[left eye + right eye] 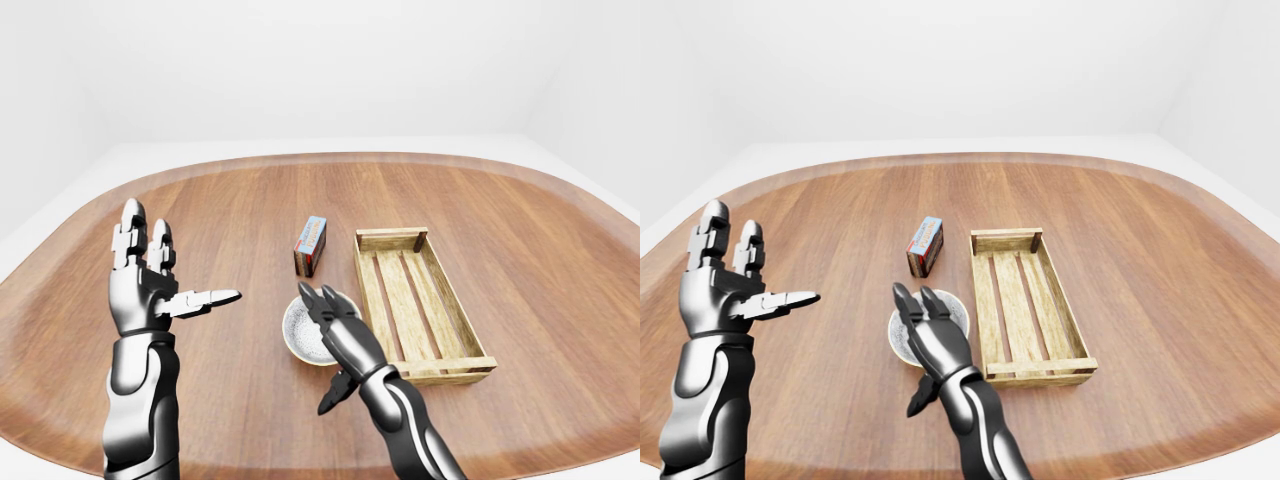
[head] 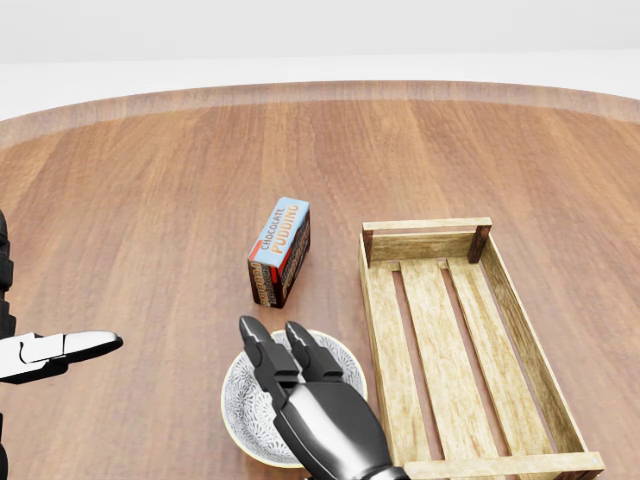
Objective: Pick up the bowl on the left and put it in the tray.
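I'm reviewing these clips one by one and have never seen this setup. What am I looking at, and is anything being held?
These are simulator renders from three cameras on a humanoid robot's head, all looking out over its own arms: two eye views showing nearly the same scene, and a head view that sees the things larger. On the round wooden table lie a patterned bowl, a slatted wooden tray to its right, and a pudding box above the bowl. The right robot hand hangs over the bowl with fingers spread, not closed round it. The left robot hand is raised and open off to the left. Nothing is held, and the tray has nothing in it.
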Robot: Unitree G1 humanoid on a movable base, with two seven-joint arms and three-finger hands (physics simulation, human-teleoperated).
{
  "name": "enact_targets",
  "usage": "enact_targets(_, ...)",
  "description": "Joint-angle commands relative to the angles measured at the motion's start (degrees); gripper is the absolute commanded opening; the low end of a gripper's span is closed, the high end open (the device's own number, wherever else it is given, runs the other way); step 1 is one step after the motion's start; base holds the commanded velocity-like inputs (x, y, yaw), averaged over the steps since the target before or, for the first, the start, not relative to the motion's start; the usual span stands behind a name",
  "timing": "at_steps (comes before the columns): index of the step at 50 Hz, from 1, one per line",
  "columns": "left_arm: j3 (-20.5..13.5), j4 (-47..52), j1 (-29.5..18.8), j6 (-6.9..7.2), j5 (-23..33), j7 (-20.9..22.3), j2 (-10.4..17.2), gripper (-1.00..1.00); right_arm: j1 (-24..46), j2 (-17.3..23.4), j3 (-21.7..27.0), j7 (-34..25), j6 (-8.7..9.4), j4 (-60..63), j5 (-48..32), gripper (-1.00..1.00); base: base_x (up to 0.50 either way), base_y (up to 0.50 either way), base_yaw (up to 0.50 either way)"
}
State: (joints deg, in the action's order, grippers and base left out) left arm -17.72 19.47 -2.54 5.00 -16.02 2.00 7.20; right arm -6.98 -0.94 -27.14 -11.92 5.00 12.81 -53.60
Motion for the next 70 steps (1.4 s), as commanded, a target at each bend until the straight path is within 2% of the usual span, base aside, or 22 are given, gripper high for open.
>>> enact_targets(1, -0.01, 0.13, -0.02, 0.00, -0.01, -0.05, -0.03, 1.00, 0.47, -0.55, 0.51, 1.42, 0.00, -4.29, -2.33, 1.00, 0.00, 0.00, 0.00)
enact_targets(23, 0.06, 0.07, -0.01, 0.00, -0.09, -0.10, -0.03, 1.00, 0.96, -1.17, 2.37, 3.29, 0.00, -9.22, -5.18, 1.00, 0.00, 0.00, 0.00)
enact_targets(70, 0.28, -0.65, -0.23, 0.00, 0.16, -0.18, -0.02, 1.00, 4.92, -2.56, 5.00, -1.05, 0.00, -20.08, -12.11, 1.00, 0.00, 0.00, 0.00)
